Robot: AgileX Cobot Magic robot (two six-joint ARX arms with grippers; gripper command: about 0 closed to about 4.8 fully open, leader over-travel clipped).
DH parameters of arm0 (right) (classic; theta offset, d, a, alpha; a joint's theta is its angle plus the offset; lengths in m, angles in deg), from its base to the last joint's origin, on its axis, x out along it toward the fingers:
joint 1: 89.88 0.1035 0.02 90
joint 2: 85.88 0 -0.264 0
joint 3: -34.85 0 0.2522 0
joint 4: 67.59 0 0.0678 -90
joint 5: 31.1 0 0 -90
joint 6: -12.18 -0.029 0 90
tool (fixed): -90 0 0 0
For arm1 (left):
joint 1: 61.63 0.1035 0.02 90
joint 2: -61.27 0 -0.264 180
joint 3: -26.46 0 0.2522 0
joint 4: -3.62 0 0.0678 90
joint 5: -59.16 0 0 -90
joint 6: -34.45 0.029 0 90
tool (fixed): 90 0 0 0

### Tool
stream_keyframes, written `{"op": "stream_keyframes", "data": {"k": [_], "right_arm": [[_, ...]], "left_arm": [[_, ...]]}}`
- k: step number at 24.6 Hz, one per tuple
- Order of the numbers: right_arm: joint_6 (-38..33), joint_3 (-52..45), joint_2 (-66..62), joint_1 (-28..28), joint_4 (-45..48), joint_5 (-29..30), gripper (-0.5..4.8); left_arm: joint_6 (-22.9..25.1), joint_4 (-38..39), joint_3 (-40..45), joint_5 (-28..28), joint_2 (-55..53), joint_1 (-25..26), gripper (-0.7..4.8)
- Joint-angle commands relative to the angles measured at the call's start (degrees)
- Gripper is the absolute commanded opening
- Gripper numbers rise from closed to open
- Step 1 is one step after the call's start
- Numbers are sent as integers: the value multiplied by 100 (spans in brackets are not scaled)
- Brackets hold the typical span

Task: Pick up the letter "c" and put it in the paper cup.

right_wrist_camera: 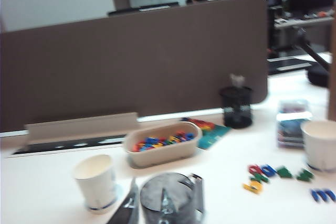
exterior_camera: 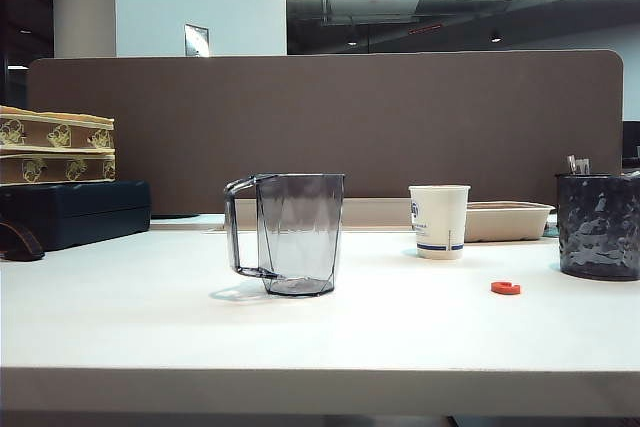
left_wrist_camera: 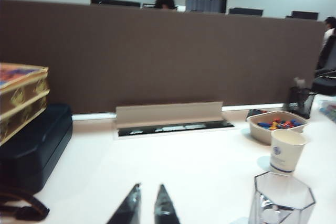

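Observation:
The letter "c" [exterior_camera: 506, 288] is a tiny red-orange piece lying flat on the white table [exterior_camera: 150, 337], in front of and to the right of the paper cup [exterior_camera: 439, 221]. It does not show in either wrist view. The paper cup [left_wrist_camera: 286, 151] [right_wrist_camera: 95, 182] stands upright, white with a blue stripe. Neither gripper appears in the exterior view. My left gripper [left_wrist_camera: 149, 185] hangs well above bare table, well to the left of the cup, its jaws a little apart and empty. My right gripper [right_wrist_camera: 148, 184] is also slightly open and empty, short of the cup.
A clear grey pitcher [exterior_camera: 290, 234] [left_wrist_camera: 281, 198] stands left of the cup. A dark textured holder [exterior_camera: 598, 225] [right_wrist_camera: 168, 198] stands to the right. Behind the cup is a beige tray [right_wrist_camera: 163, 142] of coloured letters. More loose letters [right_wrist_camera: 262, 174] and a second cup [right_wrist_camera: 320, 144] lie further right. Boxes [exterior_camera: 60, 182] sit far left.

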Motion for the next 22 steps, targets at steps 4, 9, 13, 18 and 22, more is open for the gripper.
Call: {"op": "stream_keyframes", "data": {"k": [4,9,13,18,22], "right_arm": [[719,664,-627,2,-767,1390,45],[1543,992,-1309,20,-1231,1624,46],[2181,1185,-1786,197,-1622,1626,84],[2184,1331,-2402,522,-1714,1624,95],[2184,1545,-3158,914,-1709,1606,96]], "left_arm": [[833,669,-732,-304,-476,-334,36],[1377,1213,-938,-470,-890,-636,36],[1676,1521,-935,-573,-1202,-638,36],[1989,1539,-935,-697,-1685,-732,62],[2356,1611,-935,-695,-1947,-916,62]]}}
